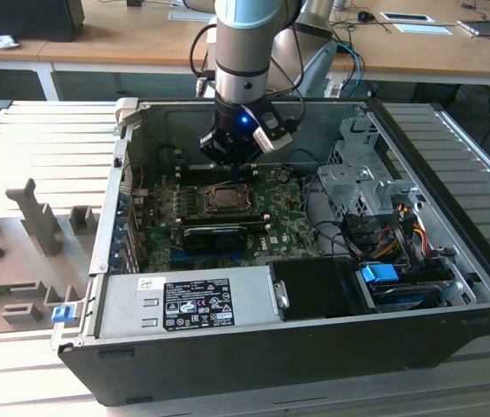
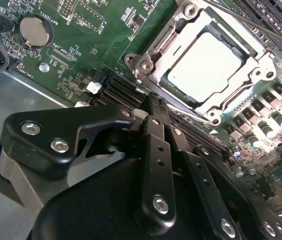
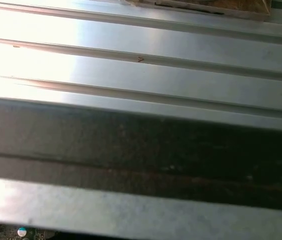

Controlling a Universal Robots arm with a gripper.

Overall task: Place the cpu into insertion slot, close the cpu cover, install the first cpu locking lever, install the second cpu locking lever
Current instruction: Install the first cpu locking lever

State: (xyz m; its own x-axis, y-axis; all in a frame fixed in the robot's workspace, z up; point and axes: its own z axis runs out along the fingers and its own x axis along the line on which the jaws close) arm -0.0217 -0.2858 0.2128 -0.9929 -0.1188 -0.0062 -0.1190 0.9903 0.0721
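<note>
in the exterior view the arm reaches down into an open computer case (image 1: 453,261) lying on its side on a ribbed metal table (image 1: 45,139), and the gripper (image 1: 230,155) hangs just above the green motherboard (image 1: 288,217), near the far edge of the cpu socket. in the second wrist view the gripper (image 2: 153,100) has its black fingers (image 2: 157,131) pressed together with nothing between them, the tips hovering just beside one corner of the socket; whether they touch the board cannot be told. the cpu (image 2: 205,67) sits flat in the socket, its pale silver top showing through the window of the cpu cover (image 2: 253,67), which lies folded down around it. a thin metal locking lever (image 2: 162,42) runs along one side of the socket frame; whether it is latched cannot be told. a round coin battery (image 2: 33,31) sits well apart from the socket on the board. in the exterior view a black rectangular card (image 1: 215,234) lies on the near side of the socket and a power supply (image 1: 184,304) fills the near corner of the case. the first wrist view shows the ribbed metal table (image 3: 141,60) past the dark case wall (image 3: 141,150).
</note>
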